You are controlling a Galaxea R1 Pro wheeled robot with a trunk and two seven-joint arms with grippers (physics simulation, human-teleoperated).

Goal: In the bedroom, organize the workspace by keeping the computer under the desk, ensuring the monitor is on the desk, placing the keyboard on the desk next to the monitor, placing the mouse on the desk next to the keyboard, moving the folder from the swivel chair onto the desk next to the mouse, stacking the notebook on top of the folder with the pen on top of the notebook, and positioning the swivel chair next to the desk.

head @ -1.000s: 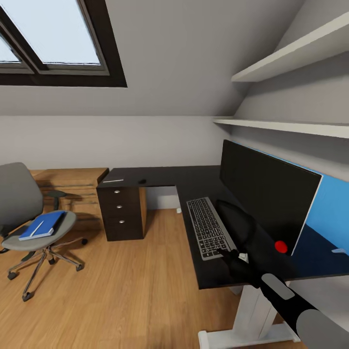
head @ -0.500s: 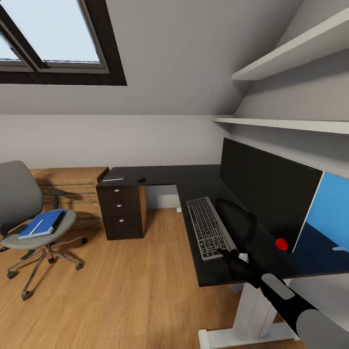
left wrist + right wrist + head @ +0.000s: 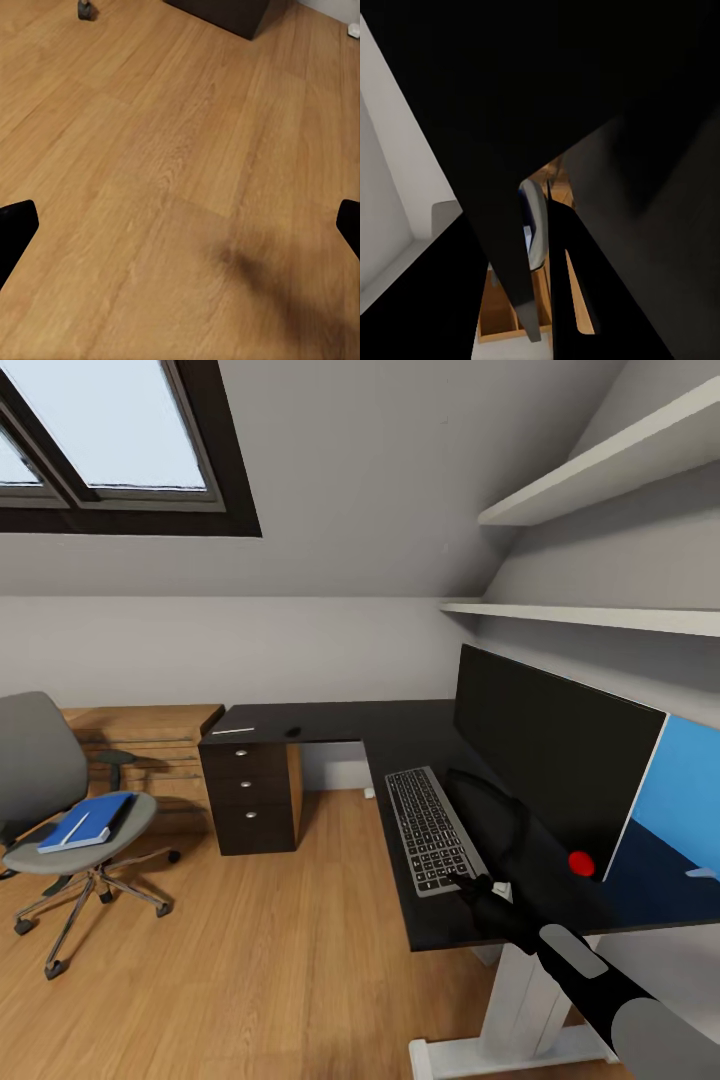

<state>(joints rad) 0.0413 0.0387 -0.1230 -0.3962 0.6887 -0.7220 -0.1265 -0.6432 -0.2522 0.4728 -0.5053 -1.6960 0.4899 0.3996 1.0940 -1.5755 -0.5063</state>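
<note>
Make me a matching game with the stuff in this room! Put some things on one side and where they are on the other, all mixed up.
Things:
1. keyboard
2. blue folder
3. mouse
4. drawers

Places:
A. on the seat of the swivel chair
B. under the far left end of the desk
C. on the desk, right in front of the monitor
D. on the desk's far left part, away from the keyboard

Pairs: 1-C, 2-A, 3-D, 4-B
</note>
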